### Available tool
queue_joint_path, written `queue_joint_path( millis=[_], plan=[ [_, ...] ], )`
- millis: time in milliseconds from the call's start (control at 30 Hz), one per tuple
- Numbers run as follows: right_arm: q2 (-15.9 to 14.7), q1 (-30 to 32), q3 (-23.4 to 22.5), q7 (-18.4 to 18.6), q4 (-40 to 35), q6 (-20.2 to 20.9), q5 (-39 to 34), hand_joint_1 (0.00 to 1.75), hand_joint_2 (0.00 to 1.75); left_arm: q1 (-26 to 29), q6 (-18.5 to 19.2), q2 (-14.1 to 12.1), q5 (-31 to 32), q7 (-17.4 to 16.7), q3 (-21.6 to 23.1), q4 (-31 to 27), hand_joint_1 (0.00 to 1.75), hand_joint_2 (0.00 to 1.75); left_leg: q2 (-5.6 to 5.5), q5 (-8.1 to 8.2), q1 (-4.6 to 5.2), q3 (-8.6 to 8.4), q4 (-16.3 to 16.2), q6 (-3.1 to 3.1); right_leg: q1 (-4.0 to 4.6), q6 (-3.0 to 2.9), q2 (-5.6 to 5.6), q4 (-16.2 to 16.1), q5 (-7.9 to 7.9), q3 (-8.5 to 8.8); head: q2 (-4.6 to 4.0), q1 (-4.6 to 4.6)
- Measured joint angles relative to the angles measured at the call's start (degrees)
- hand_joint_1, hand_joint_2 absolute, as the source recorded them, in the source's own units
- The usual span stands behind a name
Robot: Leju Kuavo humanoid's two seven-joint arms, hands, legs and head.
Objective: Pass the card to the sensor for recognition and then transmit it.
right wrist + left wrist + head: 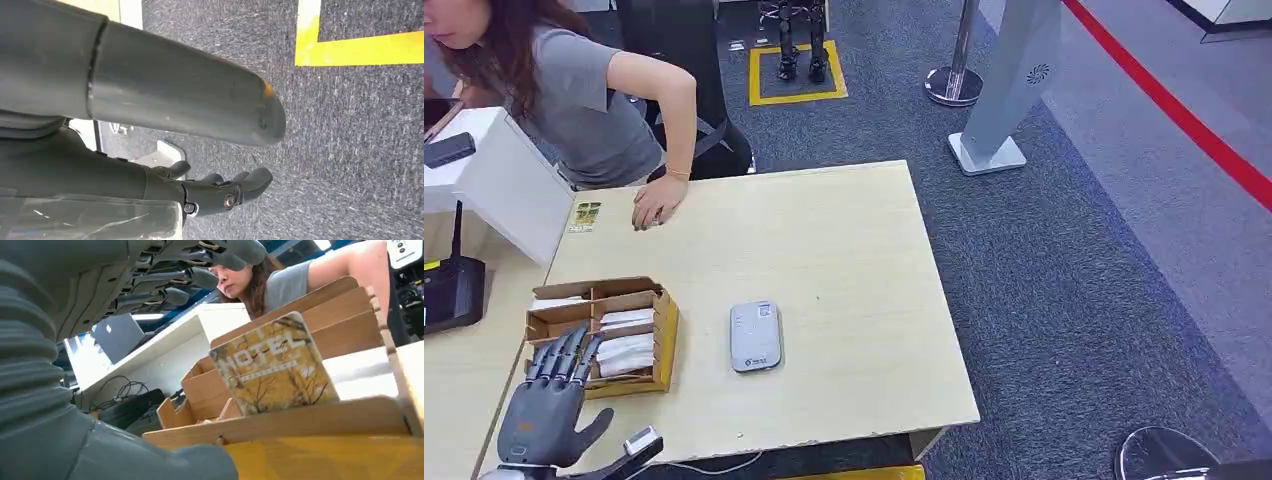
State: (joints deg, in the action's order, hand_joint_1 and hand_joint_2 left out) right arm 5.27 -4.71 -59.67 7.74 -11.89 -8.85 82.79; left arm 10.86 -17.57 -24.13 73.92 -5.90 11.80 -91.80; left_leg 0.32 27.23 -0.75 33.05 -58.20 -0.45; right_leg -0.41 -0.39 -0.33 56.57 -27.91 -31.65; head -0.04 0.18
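1. The left hand (552,400) hovers at the near edge of the wooden card box (664,340), fingers spread and reaching toward its compartments, holding nothing.
2. The card to be picked, a yellow hotel key card (272,365), stands tilted in the nearest compartment in the left wrist view. From the head view the box seems to hold white cards too, though the hand covers part of it, so I cannot tell which slot the yellow one sits in.
3. The sensor, a grey card reader (755,335), lies flat on the table (844,240) just beside the box, apart from it.
4. The right hand (220,192) hangs over the carpet with its fingers loosely curled and nothing in them.
5. A person (574,90) leans in at the far corner, one hand pressed on the table, well apart from the box.
6. Risks, as I judge them:
   - The card leans against the divider, so broad fingertips may push it flat rather than pinch it.
   - The light box could slide toward the reader if the hand bears on its wall.
   - Neighbouring cards may come up together with the chosen one.
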Motion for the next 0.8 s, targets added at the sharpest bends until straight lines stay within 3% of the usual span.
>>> queue_joint_path(
  millis=[800],
  plan=[
    [0.0,-0.1,0.22,-0.04,0.0,-0.02,0.24,0.0,0.0,-2.57,-1.07,1.03,2.54,-0.13,1.2,0.72,0.0,1.75,0.01,0.0,0.0,0.0,0.0,0.0,0.0,0.0,0.01,0.0,0.0,0.0,0.02,-0.02]
  ],
)
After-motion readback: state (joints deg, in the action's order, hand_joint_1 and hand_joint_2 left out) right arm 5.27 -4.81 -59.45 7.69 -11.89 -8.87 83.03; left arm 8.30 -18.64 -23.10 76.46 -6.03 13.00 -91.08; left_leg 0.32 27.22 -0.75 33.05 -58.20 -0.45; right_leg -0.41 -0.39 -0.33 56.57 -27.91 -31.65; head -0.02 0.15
